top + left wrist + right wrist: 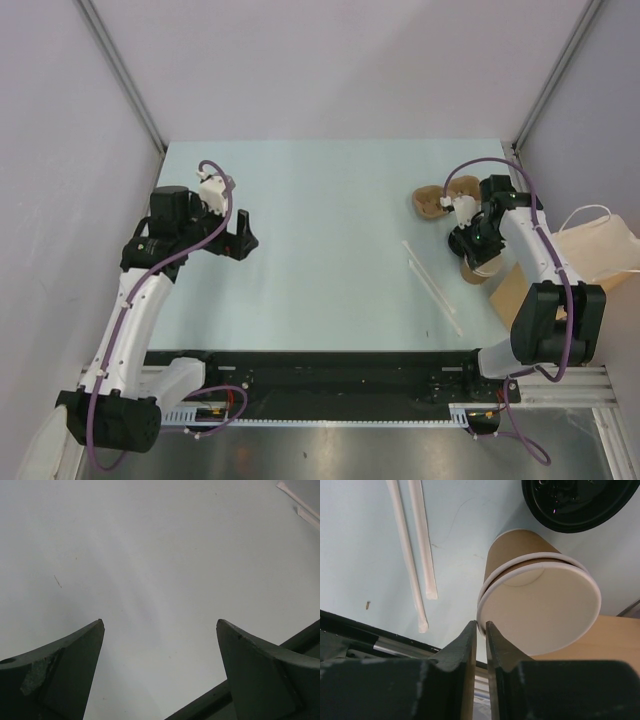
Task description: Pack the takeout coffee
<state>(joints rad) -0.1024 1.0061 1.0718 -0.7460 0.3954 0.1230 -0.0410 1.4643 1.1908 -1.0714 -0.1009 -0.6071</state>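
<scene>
Two kraft-brown paper cups (pixel 520 555) are nested one inside the other and tilted, with the white inside facing the right wrist camera. My right gripper (pixel 481 624) is shut on the rim of the nested cups at its left edge. In the top view the cups (pixel 480 270) sit under my right gripper (pixel 470 252) near the table's right edge. One black lid (pixel 575 500) lies just beyond the cups; the other lid is not in view. My left gripper (pixel 160 622) is open and empty over bare table at the left (pixel 240 243).
Two paper-wrapped straws (pixel 415 555) lie left of the cups, also seen in the top view (pixel 432 285). A flat brown cup carrier (pixel 438 198) lies behind my right gripper. The tan paper bag (pixel 600 250) with white handles lies at the right edge.
</scene>
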